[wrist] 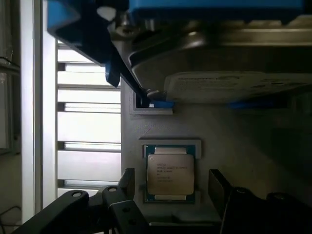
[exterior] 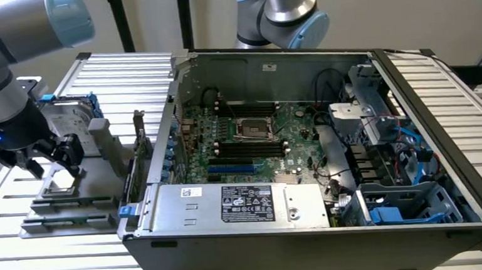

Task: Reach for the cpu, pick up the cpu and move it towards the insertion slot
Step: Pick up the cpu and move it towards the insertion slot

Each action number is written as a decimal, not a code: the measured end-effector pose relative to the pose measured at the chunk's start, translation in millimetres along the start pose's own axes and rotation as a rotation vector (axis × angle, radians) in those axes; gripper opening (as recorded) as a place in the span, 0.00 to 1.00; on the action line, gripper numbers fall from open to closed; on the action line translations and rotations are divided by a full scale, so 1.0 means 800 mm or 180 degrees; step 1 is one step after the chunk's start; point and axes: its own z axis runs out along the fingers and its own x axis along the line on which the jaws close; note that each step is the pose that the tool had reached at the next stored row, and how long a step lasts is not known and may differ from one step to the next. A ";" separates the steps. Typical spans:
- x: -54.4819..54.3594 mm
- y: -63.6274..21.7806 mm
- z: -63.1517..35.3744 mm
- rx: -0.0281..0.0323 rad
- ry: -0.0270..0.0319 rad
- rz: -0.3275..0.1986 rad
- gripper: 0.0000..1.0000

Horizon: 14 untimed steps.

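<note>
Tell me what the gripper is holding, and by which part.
Nothing. The gripper is open, with a finger on either side of the cpu, which lies flat, ungrasped.

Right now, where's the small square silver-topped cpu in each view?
Exterior view: the cpu is the pale square below the gripper, on the exterior view's left, outside the case.
Wrist view: cpu in the grey holder, between the open fingers.
Shared landmark: the silver hard drive with blue brackets beside it.

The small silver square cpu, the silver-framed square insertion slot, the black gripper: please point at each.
cpu [wrist: 170, 173]: wrist view, middle of its metal top plate.
insertion slot [exterior: 253, 128]: exterior view, its dark centre.
gripper [wrist: 171, 181]: wrist view, midway between its open fingertips.
</note>
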 end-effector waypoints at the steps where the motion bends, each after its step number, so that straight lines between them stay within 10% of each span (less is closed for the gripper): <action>1: 0.000 0.000 0.002 0.0001 0.0003 0.0000 0.71; 14: -0.001 0.000 0.014 0.0028 0.0038 0.0001 0.71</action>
